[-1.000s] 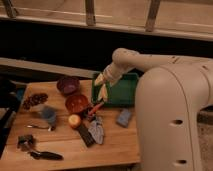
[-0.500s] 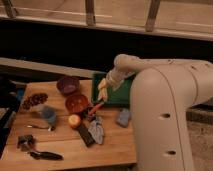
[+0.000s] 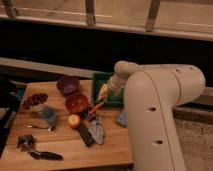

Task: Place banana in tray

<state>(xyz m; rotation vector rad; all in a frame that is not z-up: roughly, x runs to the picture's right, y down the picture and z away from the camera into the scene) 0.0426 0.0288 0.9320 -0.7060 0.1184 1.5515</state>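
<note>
The banana (image 3: 102, 92) is a small pale yellow piece at the front left part of the dark green tray (image 3: 100, 79), near its rim. My gripper (image 3: 108, 88) hangs right over the banana, at the end of the white arm that reaches in from the right. It looks open, and I cannot make out whether it touches the banana. The arm hides the right half of the tray.
On the wooden table stand a purple bowl (image 3: 67, 85), an orange-brown bowl (image 3: 77, 103), a round yellow-orange fruit (image 3: 74, 120), an orange-handled utensil (image 3: 95, 108), a blue cup (image 3: 48, 115) and dark tools (image 3: 40, 152) near the front edge. My white body fills the right side.
The gripper has moved down over the tray's front left part. The other things on the table have stayed put.
</note>
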